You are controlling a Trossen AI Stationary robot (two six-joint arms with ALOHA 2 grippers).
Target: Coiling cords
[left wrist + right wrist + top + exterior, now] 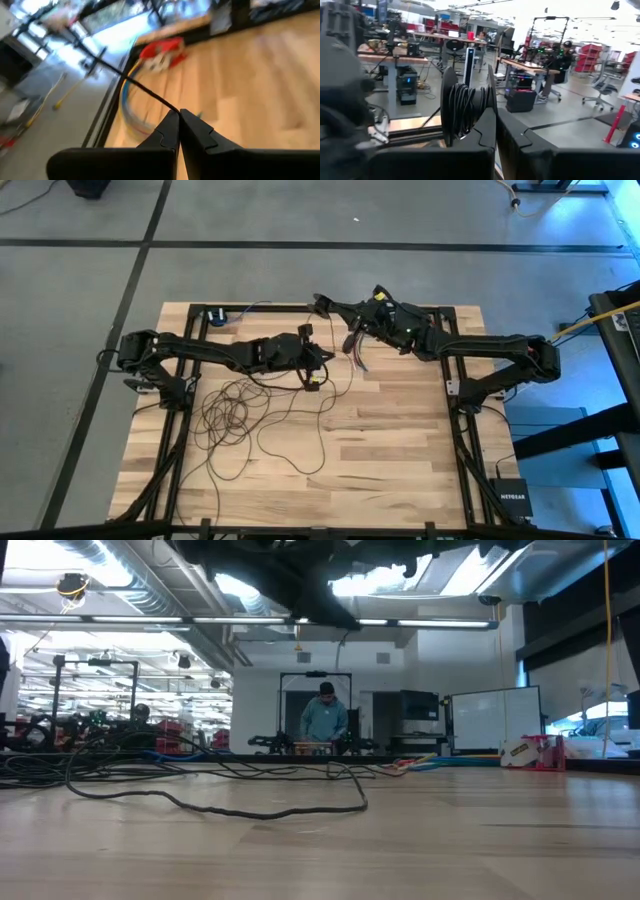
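Observation:
The cords [238, 415] are one thin dark wire, lying in many loose loops on the wooden table near its left side; in the low view a strand [250, 808] rests flat on the wood. My left gripper [320, 367] is above the table's middle, shut on a strand [150, 95]. My right gripper [322, 304] reaches to the far edge, shut on a black reel [465, 107] with dark wire wound on it. My left gripper pinches a single strand of the cord [173, 108] between its two fingertips [167, 125], the fingers slanting slightly down. From the tips the strand runs straight and taut, up and away from the table. My right gripper holds the reel by one of its round flanges [490, 97], whose rim goes down between the two shut fingers [485, 135]. The fingers lie about level. The reel stands upright above them, lifted clear of the table.
A short bundle of multicoloured wires [356, 348] lies on the table under my right arm. A small blue item [215, 316] sits at the far left corner. A yellow cable [600, 320] runs off the table's right. Bare wood [400, 450] lies near right. A person [325, 715] stands in the room beyond.

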